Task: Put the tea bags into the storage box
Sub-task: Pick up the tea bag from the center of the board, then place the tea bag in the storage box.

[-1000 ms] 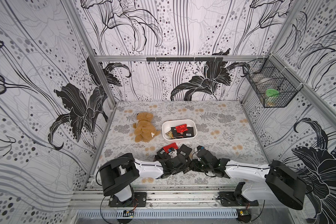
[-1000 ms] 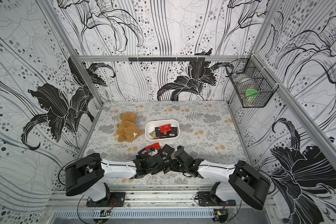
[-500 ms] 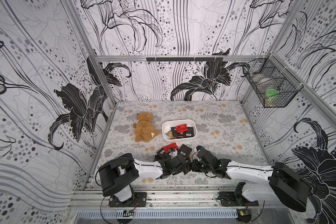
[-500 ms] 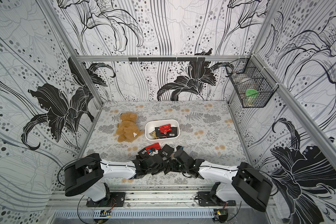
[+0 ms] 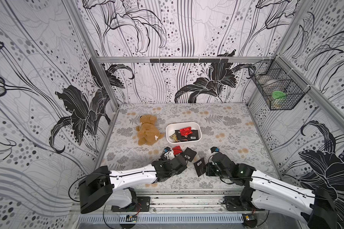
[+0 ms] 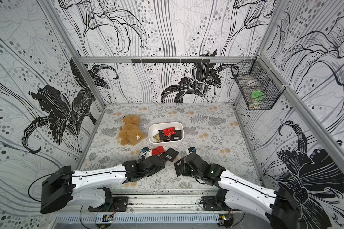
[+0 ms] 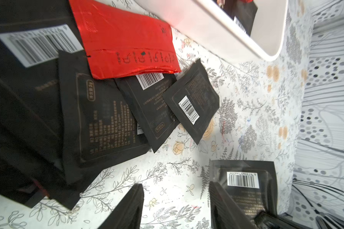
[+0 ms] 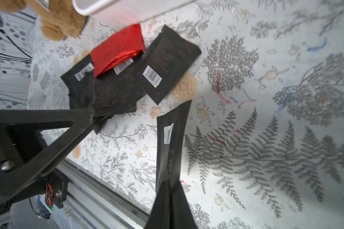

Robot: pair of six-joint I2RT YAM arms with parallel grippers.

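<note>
In a top view, the storage box (image 5: 184, 142) lies at eleven o'clock from my right fingers (image 5: 206, 171), clamped on a black tea bag (image 5: 199, 166). Left wrist: left fingers (image 7: 131, 202) gape empty beside the pile (image 7: 107, 111). Right wrist: the bag is held by one edge, so I'd lift it well over the rim.

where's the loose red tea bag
In a top view the loose red tea bag tops the black sachets between the storage box and the left claw.
</note>
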